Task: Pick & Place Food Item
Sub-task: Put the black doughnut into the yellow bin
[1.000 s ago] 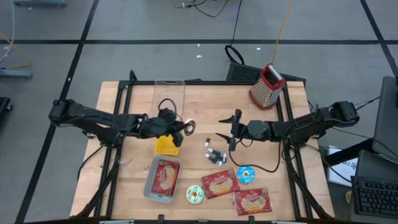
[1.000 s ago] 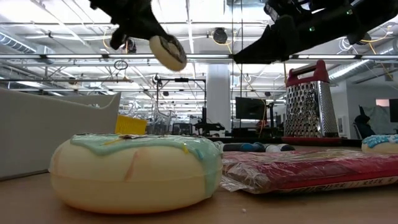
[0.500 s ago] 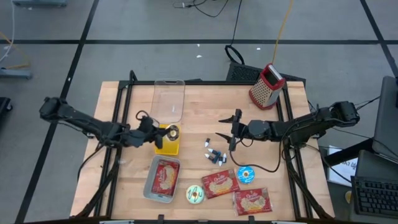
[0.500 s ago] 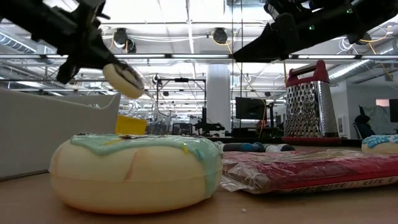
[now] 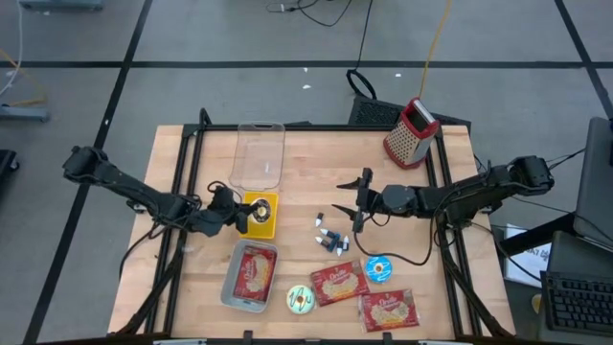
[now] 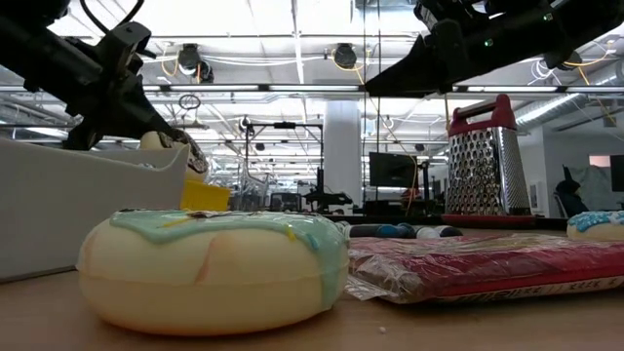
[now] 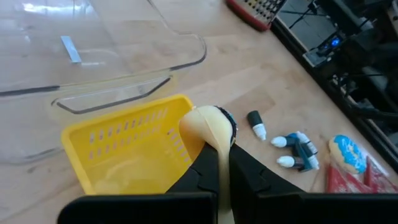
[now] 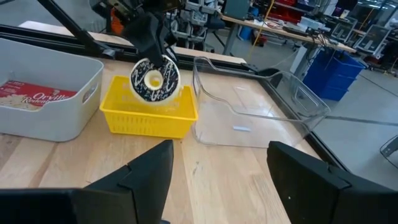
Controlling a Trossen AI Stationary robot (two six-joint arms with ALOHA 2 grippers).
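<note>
Placement stage, nearly complete. Left gripper [image 5: 241, 216], fingers clenched on the donut [image 5: 259, 207], holds it on edge just over the yellow basket [image 5: 259, 226]; release is what remains, by this judgement. The basket lies between the clear container [image 5: 259, 153] and the grey bin [image 5: 249, 276]. The donut is a pale ring with dark icing and light flecks, seen face-on in the right wrist view [image 8: 155, 80]. Right gripper [image 5: 356, 204], fingers spread and empty, waits above mid-table, near the small bottles [image 5: 329, 238].
</note>
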